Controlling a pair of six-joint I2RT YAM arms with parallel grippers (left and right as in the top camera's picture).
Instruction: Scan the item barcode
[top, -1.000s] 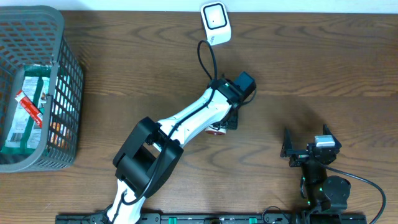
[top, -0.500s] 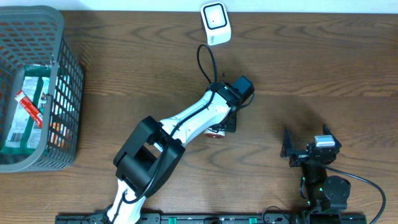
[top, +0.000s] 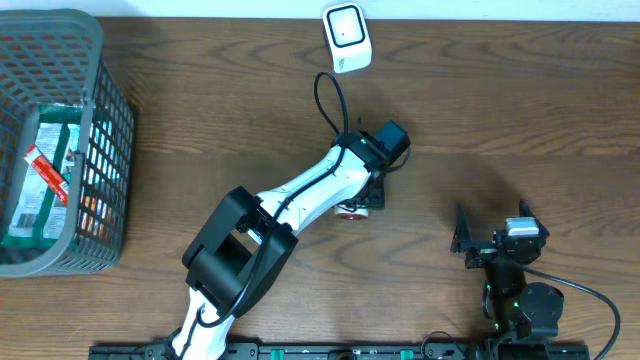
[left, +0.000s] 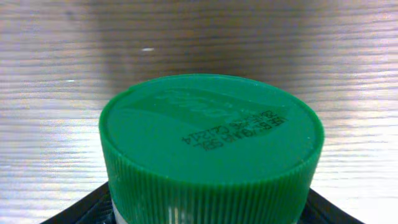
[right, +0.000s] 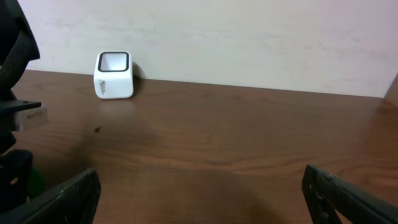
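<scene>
The item is a container with a ribbed green cap (left: 211, 140) that has a printed date code on top. It fills the left wrist view. My left gripper (left: 211, 214) is shut on it, its black fingers (left: 81, 208) showing at both lower corners. From overhead, the left gripper (top: 366, 196) hangs over mid-table, with a bit of the item (top: 349, 212) peeking out below it. No barcode shows. The white scanner (top: 345, 36) stands at the table's far edge, also in the right wrist view as the scanner (right: 113, 75). My right gripper (top: 490, 241) rests open and holds nothing near the front right.
A grey plastic basket (top: 112, 120) stands at the left edge with green and red packets (top: 40, 180) inside. The left arm's black cable (top: 328, 95) loops up toward the scanner. Bare wooden table lies between the grippers.
The left gripper with the item has shifted very slightly to the right. The right arm has not moved.
</scene>
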